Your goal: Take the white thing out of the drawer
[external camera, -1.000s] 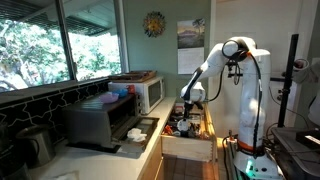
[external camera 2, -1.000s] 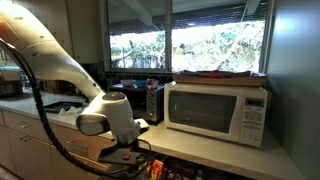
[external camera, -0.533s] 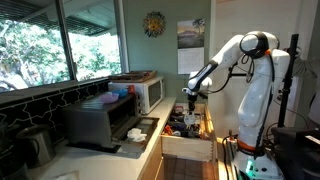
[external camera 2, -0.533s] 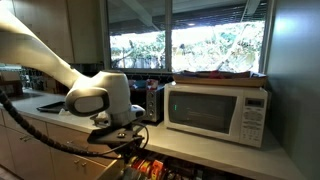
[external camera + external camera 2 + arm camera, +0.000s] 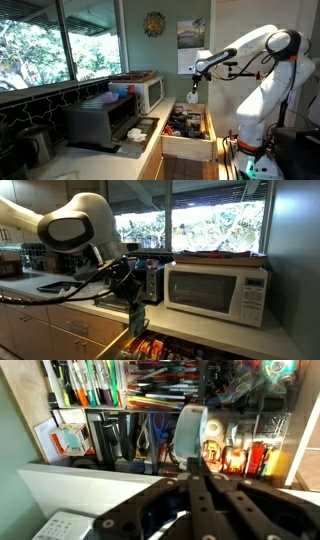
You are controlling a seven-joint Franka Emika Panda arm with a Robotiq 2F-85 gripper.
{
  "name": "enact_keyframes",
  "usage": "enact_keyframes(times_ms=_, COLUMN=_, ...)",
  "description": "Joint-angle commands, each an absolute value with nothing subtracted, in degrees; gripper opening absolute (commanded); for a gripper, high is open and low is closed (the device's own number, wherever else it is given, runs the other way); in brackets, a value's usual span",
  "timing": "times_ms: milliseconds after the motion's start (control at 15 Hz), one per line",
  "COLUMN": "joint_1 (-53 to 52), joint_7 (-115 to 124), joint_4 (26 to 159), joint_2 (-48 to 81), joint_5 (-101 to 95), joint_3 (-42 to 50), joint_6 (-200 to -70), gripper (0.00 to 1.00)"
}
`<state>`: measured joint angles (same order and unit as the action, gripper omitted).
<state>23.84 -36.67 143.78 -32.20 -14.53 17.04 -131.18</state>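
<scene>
- Your gripper [image 5: 193, 90] hangs in the air above the open drawer [image 5: 188, 148] — apart from everything lying in it.
- In the wrist view, your jaws are closed on the white thing [image 5: 192, 428], which stands up between the fingertips.
- The white thing is out of the drawer, over its crowded compartments of pens and tools [image 5: 150, 395].
- A microwave [image 5: 215, 292] sits on the counter beside the drawer.

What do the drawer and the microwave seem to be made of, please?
The drawer looks like pale, matte wood: a light-brown, plain flat front, though grain is too small to see. The microwave seems to have a white painted-metal or plastic casing, smooth and glossy, with a dark glass door window.
</scene>
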Motion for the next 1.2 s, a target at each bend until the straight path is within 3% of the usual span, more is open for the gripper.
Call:
enact_keyframes(times_ms=0, joint_1=21.39, joint_7=-35.59, joint_4=143.59, joint_2=-32.62, joint_5=-15.97, joint_3=19.19, joint_6=-130.76, gripper=0.01)
enact_keyframes(times_ms=200, joint_1=19.32, joint_7=-34.02, joint_4=142.49, joint_2=-28.99, joint_5=-12.08, joint_3=19.56, joint_6=-127.40, gripper=0.00)
enact_keyframes(times_ms=400, joint_1=18.47, joint_7=-18.75, joint_4=132.90, joint_2=-18.89, joint_5=-12.06, joint_3=13.12, joint_6=-123.90, gripper=0.00)
enact_keyframes(times_ms=1000, joint_1=14.11, joint_7=10.48, joint_4=103.29, joint_2=5.56, joint_5=-11.85, joint_3=10.46, joint_6=-112.99, gripper=0.00)
enact_keyframes(times_ms=1133, joint_1=13.71, joint_7=8.06, joint_4=107.43, joint_2=2.40, joint_5=-13.09, joint_3=10.80, joint_6=-115.90, gripper=0.01)
